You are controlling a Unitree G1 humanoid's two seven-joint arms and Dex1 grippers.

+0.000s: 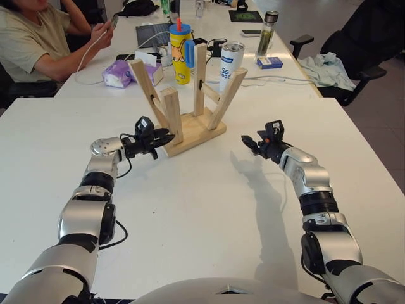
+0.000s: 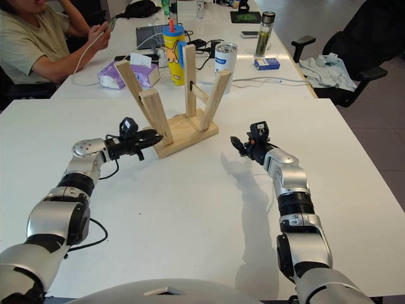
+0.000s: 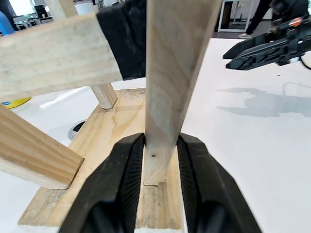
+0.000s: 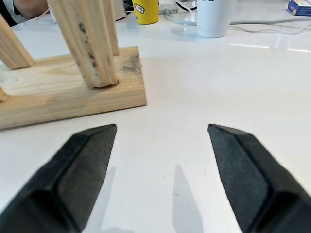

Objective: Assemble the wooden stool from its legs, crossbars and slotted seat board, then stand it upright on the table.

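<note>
One seat board (image 1: 197,130) lies on one table (image 1: 202,215). Four legs (image 1: 200,79) rise from it, and one crossbar (image 1: 211,92) shows between the far two. Two grippers flank it: the left gripper (image 1: 164,139) and the right gripper (image 1: 248,143). Behind it stand one yellow cup (image 1: 180,60), one white tumbler (image 1: 231,62) and one tissue pack (image 1: 117,75).

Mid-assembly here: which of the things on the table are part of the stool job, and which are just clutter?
Job: seat board, lying flat; near leg, clamped by left gripper; crossbar; right gripper, open beside the board.

Lying about: yellow cup; white tumbler; tissue pack; blue box; bottle.
</note>
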